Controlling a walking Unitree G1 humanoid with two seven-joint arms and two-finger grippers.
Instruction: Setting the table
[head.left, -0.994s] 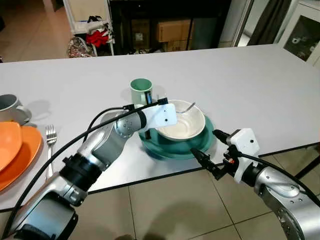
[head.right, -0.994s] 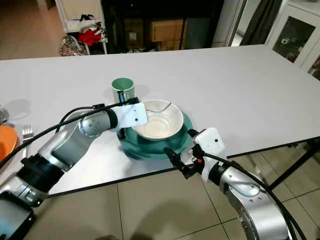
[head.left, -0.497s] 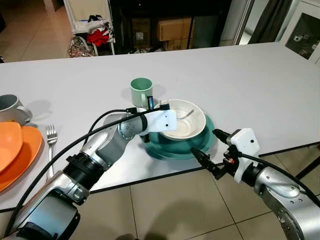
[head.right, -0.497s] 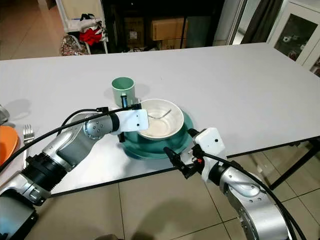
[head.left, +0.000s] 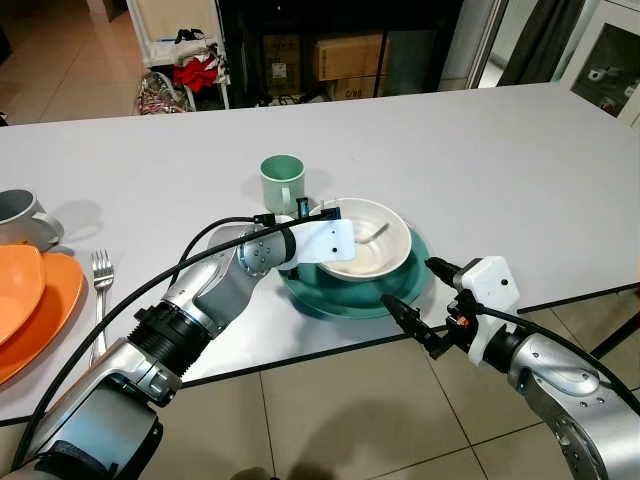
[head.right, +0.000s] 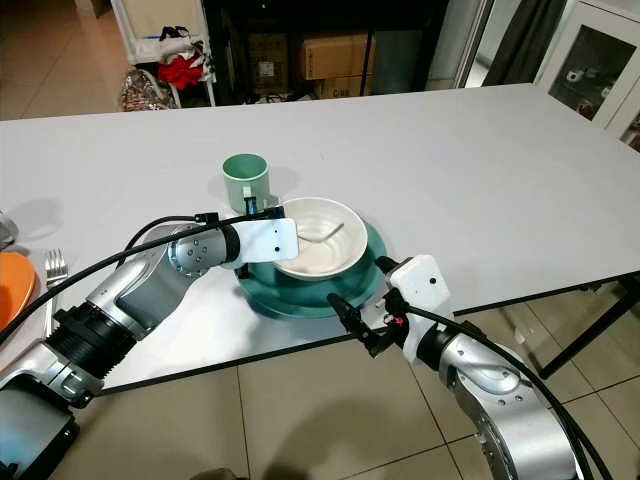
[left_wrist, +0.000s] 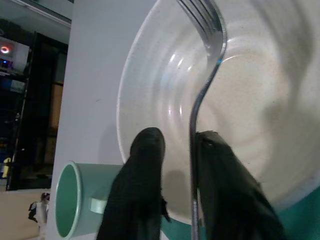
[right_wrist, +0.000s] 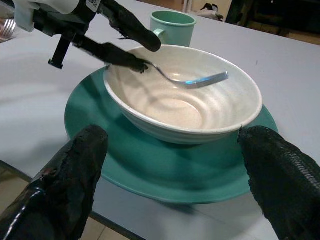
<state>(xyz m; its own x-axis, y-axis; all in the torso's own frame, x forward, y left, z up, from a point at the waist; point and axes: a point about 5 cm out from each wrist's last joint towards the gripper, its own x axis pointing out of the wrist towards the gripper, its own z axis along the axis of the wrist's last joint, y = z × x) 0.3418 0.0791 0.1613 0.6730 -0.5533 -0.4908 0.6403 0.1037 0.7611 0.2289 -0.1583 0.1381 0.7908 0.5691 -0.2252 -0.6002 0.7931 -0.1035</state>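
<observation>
A white bowl (head.left: 388, 252) sits on a teal plate (head.left: 340, 298) near the table's front edge. A silver fork (head.left: 372, 232) lies in the bowl, tines toward the far side and handle over the left rim. My left gripper (head.left: 312, 212) is at that rim, open slightly. The fork's handle (left_wrist: 192, 150) runs between its fingers (left_wrist: 146, 165), against one of them. A green mug (head.left: 282, 180) stands just behind the gripper. My right gripper (head.left: 425, 298) hovers in front of the plate, just off the table edge, open wide and empty.
At the far left are orange plates (head.left: 30, 300), a second fork (head.left: 100, 275) and a grey mug (head.left: 20, 215). The white table (head.left: 480, 140) stretches away behind and to the right. Tiled floor lies below the front edge.
The fork's head has dropped from above the bowl's far rim down into the bowl. My left gripper has shifted slightly lower at the rim. The right arm has stayed still.
</observation>
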